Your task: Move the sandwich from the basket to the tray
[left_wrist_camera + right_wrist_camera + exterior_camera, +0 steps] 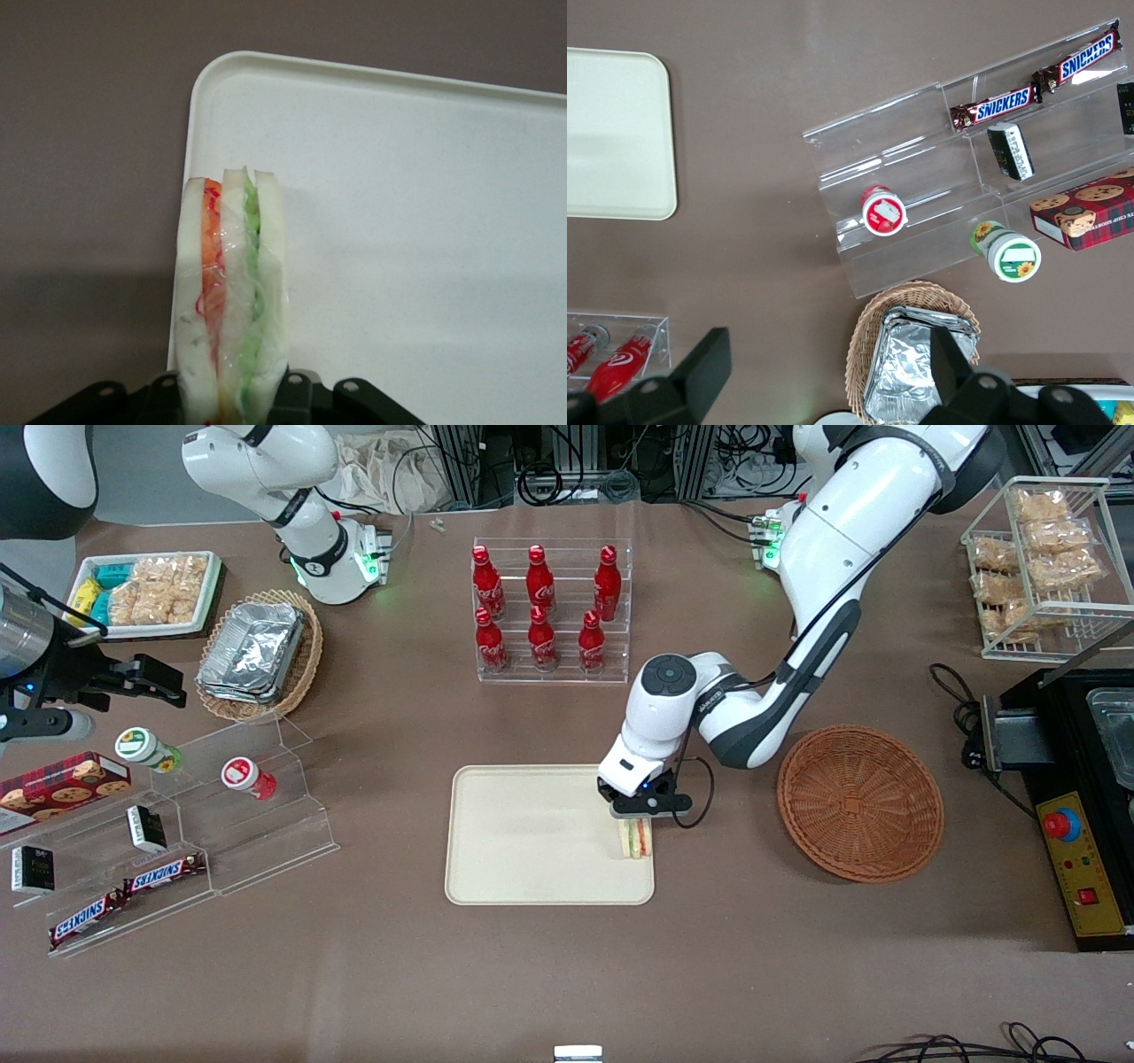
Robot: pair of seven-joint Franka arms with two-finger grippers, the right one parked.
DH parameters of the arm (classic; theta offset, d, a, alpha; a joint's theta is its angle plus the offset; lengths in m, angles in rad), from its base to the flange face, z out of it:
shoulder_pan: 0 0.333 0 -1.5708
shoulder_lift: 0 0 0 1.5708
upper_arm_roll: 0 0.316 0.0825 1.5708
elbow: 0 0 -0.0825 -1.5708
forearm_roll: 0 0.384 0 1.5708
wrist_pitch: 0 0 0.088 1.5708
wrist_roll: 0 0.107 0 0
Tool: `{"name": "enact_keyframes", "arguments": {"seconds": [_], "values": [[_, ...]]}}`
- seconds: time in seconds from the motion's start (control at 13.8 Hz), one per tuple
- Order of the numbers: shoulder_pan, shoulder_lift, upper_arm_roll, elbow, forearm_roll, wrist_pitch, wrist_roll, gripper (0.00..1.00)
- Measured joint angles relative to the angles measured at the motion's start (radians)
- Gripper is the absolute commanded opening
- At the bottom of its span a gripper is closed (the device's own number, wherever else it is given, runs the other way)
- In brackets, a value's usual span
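One sandwich [635, 839], standing on edge, is pinched between the fingers of the left gripper [640, 812] right at the tray [532, 841] edge that faces the basket [859, 803], which now lies empty beside the tray. In the wrist view its outer bread slice sits right at the rim, still above the tray. If released here, I judge the wedge could tip outward and fall off the tray, because its base is narrow and the rim gives uneven footing.
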Motion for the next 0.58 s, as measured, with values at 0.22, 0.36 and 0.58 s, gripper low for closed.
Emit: {"name": "enact_keyframes", "arguments": {"seconds": [0.22,0.36,0.58], "values": [[0.001,0.002,0.0,0.035,0.0,0.001,0.0,1.0],[0.007,-0.016,0.001,0.065,-0.001,0.001,-0.016,1.0],[0.06,-0.1,0.002,0.079,-0.002,-0.022,-0.055,1.0]]}}
